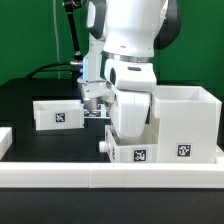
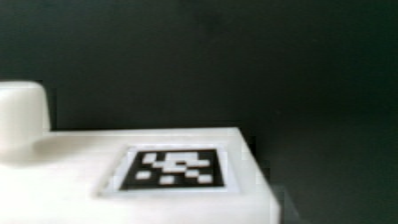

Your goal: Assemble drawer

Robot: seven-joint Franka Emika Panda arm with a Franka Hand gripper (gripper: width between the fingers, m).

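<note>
The tall white casing (image 1: 186, 118) stands at the exterior view's right and carries a square tag. A small white tray (image 1: 133, 153) with a tag and a front knob (image 1: 103, 146) sits right beside it, low in front of the arm. A second tray (image 1: 57, 113) with a tag lies apart at the exterior view's left. My gripper (image 1: 96, 108) is down at the small tray with the knob, just above the black table; its jaws are too small and dark to read. The wrist view shows a white tray with a tag (image 2: 175, 167) and a knob (image 2: 18, 118); no fingers show there.
A low white border wall (image 1: 110, 178) runs along the front of the black table (image 1: 30, 95). A small white piece (image 1: 5, 136) sits at the exterior view's left edge. The arm's big white body (image 1: 135, 60) hides the middle of the scene. A green backdrop is behind.
</note>
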